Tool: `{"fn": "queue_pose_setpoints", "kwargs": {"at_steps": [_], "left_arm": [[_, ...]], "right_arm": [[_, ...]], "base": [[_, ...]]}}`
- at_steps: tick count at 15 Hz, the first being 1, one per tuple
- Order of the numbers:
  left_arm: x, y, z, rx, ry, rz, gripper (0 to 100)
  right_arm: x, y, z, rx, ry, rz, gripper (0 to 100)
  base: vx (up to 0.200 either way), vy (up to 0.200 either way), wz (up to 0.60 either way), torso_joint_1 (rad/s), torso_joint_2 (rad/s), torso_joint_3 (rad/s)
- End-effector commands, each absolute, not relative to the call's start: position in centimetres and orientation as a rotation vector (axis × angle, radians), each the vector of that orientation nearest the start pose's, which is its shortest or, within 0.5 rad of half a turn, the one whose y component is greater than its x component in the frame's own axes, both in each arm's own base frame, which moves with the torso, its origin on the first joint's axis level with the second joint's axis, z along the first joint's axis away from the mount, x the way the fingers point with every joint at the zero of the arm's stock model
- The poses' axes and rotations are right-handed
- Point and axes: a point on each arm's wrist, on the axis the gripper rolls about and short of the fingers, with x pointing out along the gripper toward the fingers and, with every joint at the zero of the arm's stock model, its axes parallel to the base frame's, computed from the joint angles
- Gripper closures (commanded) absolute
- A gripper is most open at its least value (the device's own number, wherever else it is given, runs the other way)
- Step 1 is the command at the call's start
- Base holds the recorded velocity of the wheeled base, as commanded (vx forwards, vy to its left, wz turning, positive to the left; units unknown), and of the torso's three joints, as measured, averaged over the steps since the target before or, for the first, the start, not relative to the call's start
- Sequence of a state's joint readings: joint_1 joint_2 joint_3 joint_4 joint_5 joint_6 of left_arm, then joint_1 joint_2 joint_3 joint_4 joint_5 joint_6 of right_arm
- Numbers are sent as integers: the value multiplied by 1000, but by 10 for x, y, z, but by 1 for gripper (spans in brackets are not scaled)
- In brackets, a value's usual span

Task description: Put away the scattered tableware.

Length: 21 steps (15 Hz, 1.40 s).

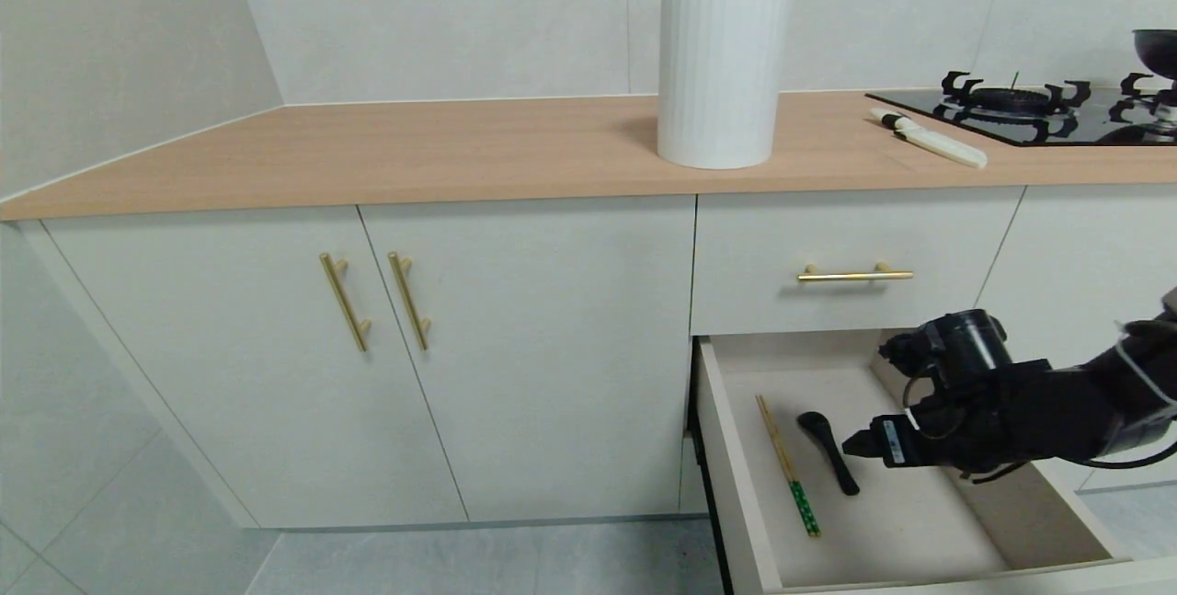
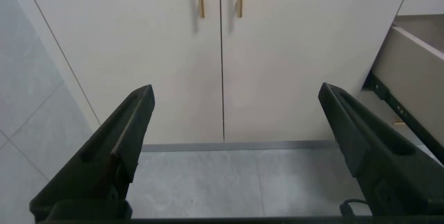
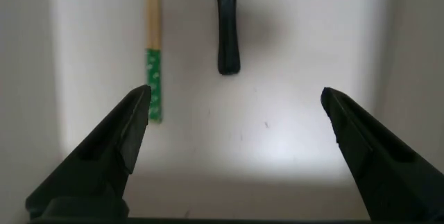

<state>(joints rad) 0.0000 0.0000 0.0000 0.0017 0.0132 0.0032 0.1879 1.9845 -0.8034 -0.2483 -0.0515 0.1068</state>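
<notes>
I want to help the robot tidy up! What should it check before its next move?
1. Drawer open: ok.
2. Chopsticks and spoon lying in the drawer: ok.
3. Right gripper open and empty, over the drawer: ok.
4. Left gripper open and empty: ok.
5. All tableware put away: not ok, a knife lies on the countertop beside the stove.

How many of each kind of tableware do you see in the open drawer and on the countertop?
Pair of chopsticks: 1
Black spoon: 1
White knife: 1
Total: 3
</notes>
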Motion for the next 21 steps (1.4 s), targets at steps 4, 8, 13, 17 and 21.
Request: {"fn": "queue_pose_setpoints", "kwargs": {"at_steps": [4,8,13,17,21], "left_arm": [[-23,0,75,3,3,14,0],[-23,0,75,3,2,14,0],[-23,0,75,5,2,14,0],[-23,0,75,3,3,14,0],[-23,0,75,3,3,14,0]], "right_arm": [[237,52,110,24,850,103,0],[215,46,122,25,865,97,0],[206,48,130,15,856,115,0],[205,48,130,12,854,119,0],[201,50,130,4,857,134,0]], "base": [[0,0,0,0,0,0],[0,0,0,0,0,0],[0,0,0,0,0,0],[0,0,0,0,0,0],[-200,0,0,4,5,4]]}}
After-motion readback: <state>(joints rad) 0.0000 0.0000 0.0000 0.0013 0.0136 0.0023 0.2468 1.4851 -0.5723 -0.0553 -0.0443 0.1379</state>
